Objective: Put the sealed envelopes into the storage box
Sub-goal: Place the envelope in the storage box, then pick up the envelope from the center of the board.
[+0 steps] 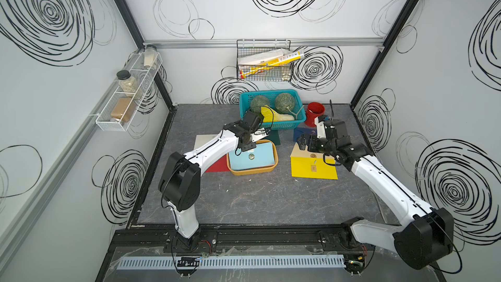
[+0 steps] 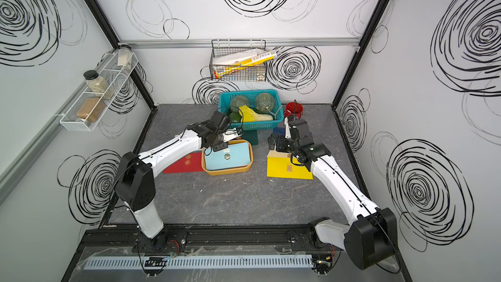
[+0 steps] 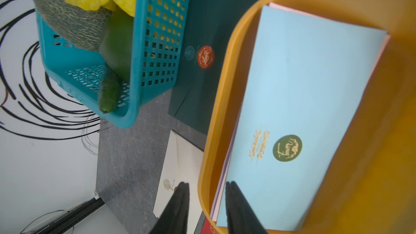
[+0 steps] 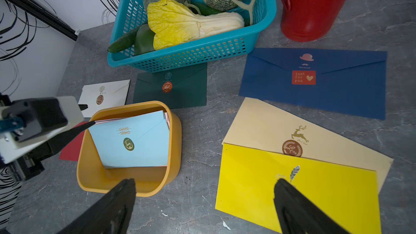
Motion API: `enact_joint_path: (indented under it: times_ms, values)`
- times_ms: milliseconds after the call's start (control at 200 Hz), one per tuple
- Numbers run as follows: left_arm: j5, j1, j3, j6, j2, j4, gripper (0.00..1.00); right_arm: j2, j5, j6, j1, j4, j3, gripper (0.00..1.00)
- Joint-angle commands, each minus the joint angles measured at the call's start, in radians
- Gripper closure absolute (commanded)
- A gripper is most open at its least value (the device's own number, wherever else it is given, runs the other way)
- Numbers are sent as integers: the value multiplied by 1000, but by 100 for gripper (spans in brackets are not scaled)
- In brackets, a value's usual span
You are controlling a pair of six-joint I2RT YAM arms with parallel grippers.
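The orange-yellow storage box (image 1: pixel 276 158) (image 4: pixel 175 145) holds a light blue envelope (image 1: pixel 254 155) (image 3: pixel 304 100) on top, with pink (image 3: pixel 382 48) and lilac (image 3: pixel 221 190) edges under it. My left gripper (image 3: pixel 206 184) (image 1: pixel 245 147) is open and astride the box's rim, holding nothing. Flat on the table lie the white (image 4: pixel 108 93), dark green (image 4: pixel 180 88), red (image 2: pixel 184 162), navy (image 4: pixel 326 86), beige (image 4: pixel 270 127) and yellow (image 4: pixel 292 199) envelopes. My right gripper (image 4: pixel 203 181) (image 1: pixel 301 143) is wide open above the bare table between the box and the yellow envelope.
A teal basket (image 1: pixel 271 126) of vegetables stands behind the box, partly on the dark green envelope. A red bucket (image 1: pixel 314 113) stands to its right. On the walls hang a wire basket (image 1: pixel 264 61) and a rack of jars (image 1: pixel 130 90).
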Motion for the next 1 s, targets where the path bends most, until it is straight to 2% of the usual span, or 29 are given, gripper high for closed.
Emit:
enact_joint_path:
  times_ms: [0, 30, 60, 115, 135, 155, 170, 230, 290, 340, 385, 420, 476, 526, 576, 696, 786, 871, 931, 996]
  values:
    - [47, 54, 49, -226, -143, 151, 59, 33, 89, -67, 76, 6, 30, 0]
    - [69, 65, 34, -289, -177, 178, 54, 45, 161, -91, 112, -9, 41, 0]
    - [80, 79, 12, -349, -212, 207, 46, 63, 248, -113, 154, -30, 62, 0]
    - [111, 95, -31, -431, -275, 246, 39, 94, 379, -141, 212, -62, 101, 0]
    - [124, 99, -44, -448, -295, 256, 30, 105, 422, -147, 229, -71, 112, 0]
    - [128, 101, -59, -464, -316, 270, 7, 112, 463, -153, 242, -76, 123, 0]
    - [127, 103, -70, -475, -331, 279, 2, 114, 494, -158, 251, -75, 127, 0]
    - [142, 111, -90, -514, -374, 291, 1, 114, 562, -186, 265, -38, 128, 0]
    - [177, 143, -99, -534, -400, 308, 1, 93, 601, -152, 264, 47, 107, 0]
    - [205, 197, -105, -640, -402, 335, 1, 77, 632, -124, 264, 128, 74, 0]
    - [235, 274, -91, -793, -385, 332, 1, 72, 634, -148, 259, 169, 62, 0]
    - [338, 353, -63, -888, -357, 316, 1, 73, 624, -171, 259, 185, 57, 0]
    - [622, 466, -23, -919, -303, 298, 1, 74, 570, -172, 256, 191, 55, 0]
    - [676, 523, -32, -998, -277, 312, 1, 82, 500, -166, 255, 186, 59, 0]
    - [633, 534, -62, -1026, -273, 313, 1, 96, 448, -152, 255, 169, 61, 0]
    - [403, 498, -170, -1041, -313, 300, 1, 159, 386, -115, 255, 102, 71, 0]
    - [334, 488, -216, -1093, -319, 209, 1, 202, 316, -52, 228, 24, 74, 2]
    - [183, 428, -306, -1112, -372, 171, 1, 195, 180, 15, 141, 8, 11, 5]
    - [74, 378, -386, -1127, -431, 167, 1, 176, 137, 40, 69, 8, -50, 6]
    - [30, 343, -451, -1158, -491, 156, 1, 163, 102, 56, 4, -11, -94, 6]
